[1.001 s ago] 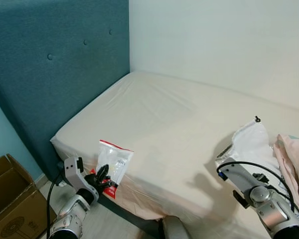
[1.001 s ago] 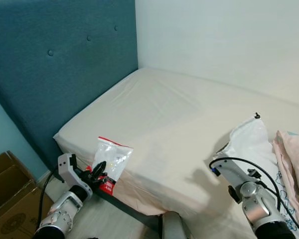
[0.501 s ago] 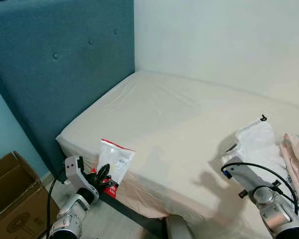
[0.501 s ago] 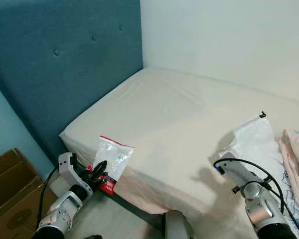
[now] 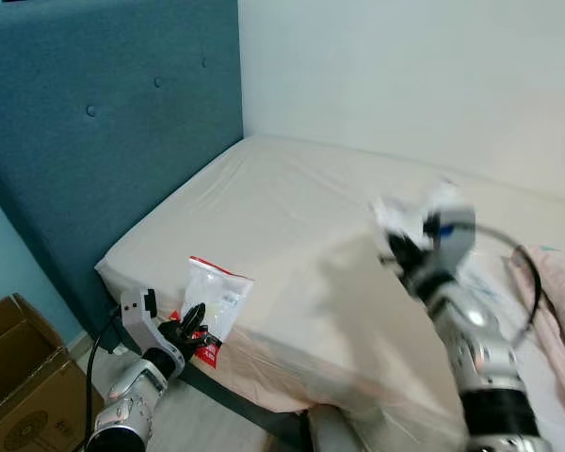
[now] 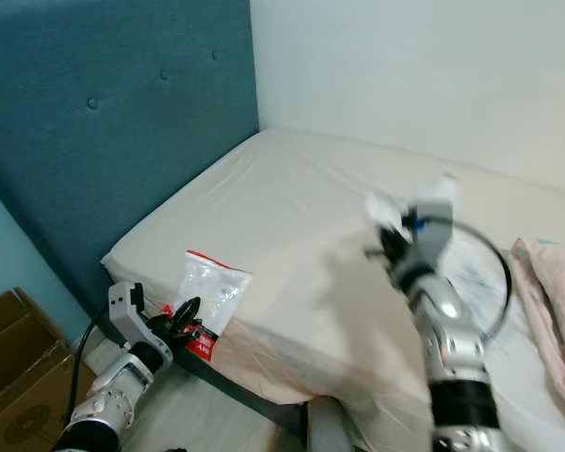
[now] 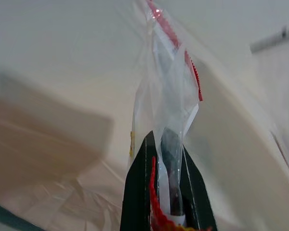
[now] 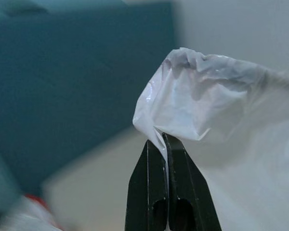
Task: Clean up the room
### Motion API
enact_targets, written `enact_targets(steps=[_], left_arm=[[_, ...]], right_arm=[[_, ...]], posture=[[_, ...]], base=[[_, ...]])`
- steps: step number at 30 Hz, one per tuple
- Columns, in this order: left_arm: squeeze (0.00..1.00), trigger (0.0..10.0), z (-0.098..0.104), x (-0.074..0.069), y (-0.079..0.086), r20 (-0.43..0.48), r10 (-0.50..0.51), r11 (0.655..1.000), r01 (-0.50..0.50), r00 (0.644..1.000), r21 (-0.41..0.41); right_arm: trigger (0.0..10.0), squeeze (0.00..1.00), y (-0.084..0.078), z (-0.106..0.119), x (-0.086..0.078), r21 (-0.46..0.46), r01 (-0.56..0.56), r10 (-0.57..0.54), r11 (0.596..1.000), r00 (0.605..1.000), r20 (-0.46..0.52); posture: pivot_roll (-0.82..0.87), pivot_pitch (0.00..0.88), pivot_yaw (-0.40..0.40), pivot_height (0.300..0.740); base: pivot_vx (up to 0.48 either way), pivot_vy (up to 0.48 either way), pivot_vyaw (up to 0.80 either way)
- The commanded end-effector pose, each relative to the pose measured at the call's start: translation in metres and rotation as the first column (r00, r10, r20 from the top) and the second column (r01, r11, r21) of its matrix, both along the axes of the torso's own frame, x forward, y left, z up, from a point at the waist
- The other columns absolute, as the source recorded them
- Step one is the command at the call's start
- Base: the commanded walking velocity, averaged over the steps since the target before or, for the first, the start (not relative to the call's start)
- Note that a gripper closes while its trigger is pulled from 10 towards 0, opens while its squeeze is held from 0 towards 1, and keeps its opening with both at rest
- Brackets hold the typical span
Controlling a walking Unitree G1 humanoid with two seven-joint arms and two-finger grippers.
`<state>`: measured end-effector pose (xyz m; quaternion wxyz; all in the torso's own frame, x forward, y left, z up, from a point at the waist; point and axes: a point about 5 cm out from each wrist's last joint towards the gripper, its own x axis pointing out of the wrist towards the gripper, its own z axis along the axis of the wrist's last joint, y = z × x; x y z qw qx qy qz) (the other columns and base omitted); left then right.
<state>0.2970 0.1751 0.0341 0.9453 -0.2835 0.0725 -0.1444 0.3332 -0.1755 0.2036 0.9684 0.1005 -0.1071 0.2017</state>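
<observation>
The small clear bag (image 5: 215,303) with the red strip is hanging over the bed's (image 5: 292,226) near-left corner, close to the blue headboard (image 5: 94,141). It looks very light, thin and floppy, and a bit slippery. The bottom edge looks like the best place to pinch, because the plastic bunches up there and gives more to hold.

The left gripper (image 5: 190,330) is holding it just there. Its fingers (image 7: 135,192) are closing tight on the red bottom edge of the bag, so the rest is standing up loose above them.

More to the right, the right gripper (image 6: 395,247) is up in the air over the middle of the bed, and it is blurry. Its fingers (image 8: 151,192) are pressing together on a fold of a thin white plastic bag (image 8: 202,110). That bag looks soft, crinkly and light too. It could tear or slip out if it is yanked hard.

A pink cloth (image 5: 556,311) is lying at the bed's right edge.
</observation>
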Motion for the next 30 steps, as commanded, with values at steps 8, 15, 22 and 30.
enact_targets(steps=[8,15,22,30], left_arm=[[0.00,10.0,-0.001,0.001,0.000,-0.007,0.019,1.000,-0.019,1.000,0.002],[0.00,10.0,0.000,0.003,-0.001,-0.001,0.030,1.000,-0.030,1.000,-0.002],[0.00,10.0,0.010,0.009,-0.004,0.040,0.039,0.999,-0.037,0.998,-0.033],[0.00,10.0,0.031,0.020,-0.009,0.132,0.022,0.998,-0.014,0.991,-0.059]], right_arm=[[0.0,0.00,0.058,0.017,-0.011,0.016,-0.325,0.323,0.946,0.944,0.061],[0.0,0.00,0.066,0.006,-0.009,0.087,-0.345,0.345,0.935,0.939,0.015],[0.0,0.00,0.059,0.022,-0.021,0.372,-0.495,0.478,0.785,0.866,0.145],[0.0,0.00,0.059,0.021,-0.024,0.403,-0.543,0.532,0.737,0.834,0.151]], posture=[[-0.06,0.000,-0.009,0.550],[-0.05,0.000,-0.022,0.550],[-0.04,0.000,-0.026,0.550],[-0.02,0.000,-0.041,0.550]], base=[[0.000,0.000,0.00],[0.000,0.000,0.00],[0.000,0.000,0.00],[0.000,0.000,0.00]])
